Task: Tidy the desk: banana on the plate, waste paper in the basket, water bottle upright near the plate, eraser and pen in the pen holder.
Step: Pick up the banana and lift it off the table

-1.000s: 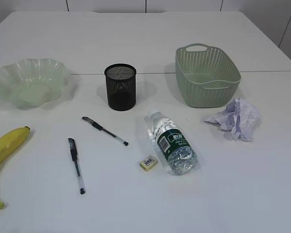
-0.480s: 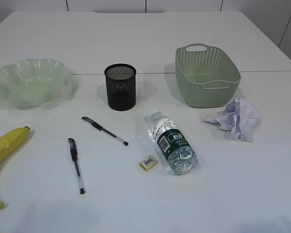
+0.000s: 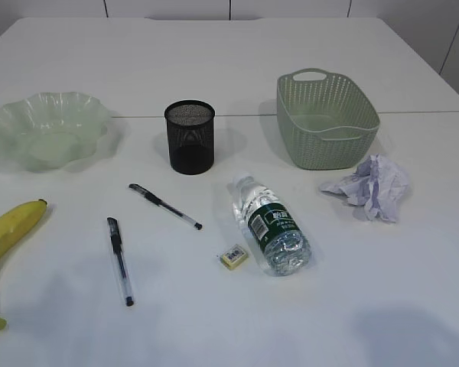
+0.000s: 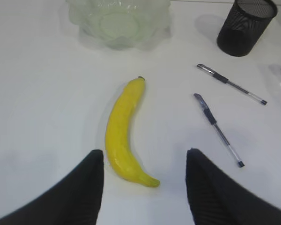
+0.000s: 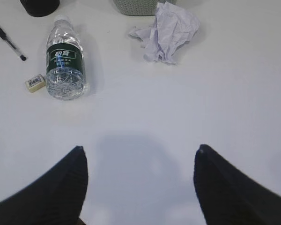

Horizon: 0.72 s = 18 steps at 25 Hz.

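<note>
Tabletop (image 3: 229, 69) clutter fills the exterior view, with neither arm in sight. The plate (image 3: 47, 130) sits at the far left and holds nothing. The pen holder (image 3: 190, 137) stands upright near the middle, and the basket (image 3: 326, 118) stands to its right, nothing visible inside. Crumpled waste paper (image 3: 371, 187) lies on the tabletop just in front of the basket's right end. The water bottle (image 3: 270, 225) lies on its side near the centre, cap pointing away from the camera, and the eraser (image 3: 234, 256) lies just to its left. Two pens lie left of the bottle: the first pen (image 3: 165, 206) angled in front of the pen holder, the second pen (image 3: 120, 261) nearer the camera. The banana (image 3: 5, 246) rests at the left edge, well apart from the plate.

In the left wrist view, the left end effector (image 4: 145, 180) hangs above the tabletop with its fingers spread and nothing between them; the banana's stem end lies in the gap. The plate is beyond the banana's far tip, the pen holder at upper right, both pens to the right.

In the right wrist view, the right end effector (image 5: 140, 183) is spread wide and gripping nothing, over bare tabletop. The waste paper, bottle and eraser lie well beyond it, the basket's base just showing at the top edge.
</note>
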Motion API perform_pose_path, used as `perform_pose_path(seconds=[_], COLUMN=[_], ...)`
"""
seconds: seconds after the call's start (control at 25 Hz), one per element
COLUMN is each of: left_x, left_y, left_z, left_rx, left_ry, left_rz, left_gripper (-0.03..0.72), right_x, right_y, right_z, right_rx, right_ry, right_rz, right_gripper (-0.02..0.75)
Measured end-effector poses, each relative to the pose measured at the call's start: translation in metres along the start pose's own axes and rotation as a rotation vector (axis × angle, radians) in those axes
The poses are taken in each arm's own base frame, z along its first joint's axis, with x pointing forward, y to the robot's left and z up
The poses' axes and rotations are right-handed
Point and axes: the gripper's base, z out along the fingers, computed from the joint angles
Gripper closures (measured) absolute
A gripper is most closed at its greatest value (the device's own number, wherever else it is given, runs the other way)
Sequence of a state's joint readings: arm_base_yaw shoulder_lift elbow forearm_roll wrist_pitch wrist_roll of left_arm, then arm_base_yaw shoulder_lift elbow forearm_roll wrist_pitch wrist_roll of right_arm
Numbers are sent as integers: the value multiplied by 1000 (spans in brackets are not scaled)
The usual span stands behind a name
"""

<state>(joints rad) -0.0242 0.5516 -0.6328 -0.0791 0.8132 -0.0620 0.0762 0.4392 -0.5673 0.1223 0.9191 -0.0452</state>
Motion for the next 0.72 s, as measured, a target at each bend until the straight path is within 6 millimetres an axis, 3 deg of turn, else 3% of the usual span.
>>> perform_pose_path(seconds=[0.52,0.72], left_x=[-58,-74], left_y=[-1,-3], left_z=[66,105], left_rx=[-46,-50], left_ry=[171,270], left_rz=[33,34], left_gripper=[292,297], right_x=[-35,-40], right_y=[-1,-1], right_z=[29,35], right_rx=[-3,-4], right_ry=[138,163], right_rz=[70,75], right_gripper=[216,216])
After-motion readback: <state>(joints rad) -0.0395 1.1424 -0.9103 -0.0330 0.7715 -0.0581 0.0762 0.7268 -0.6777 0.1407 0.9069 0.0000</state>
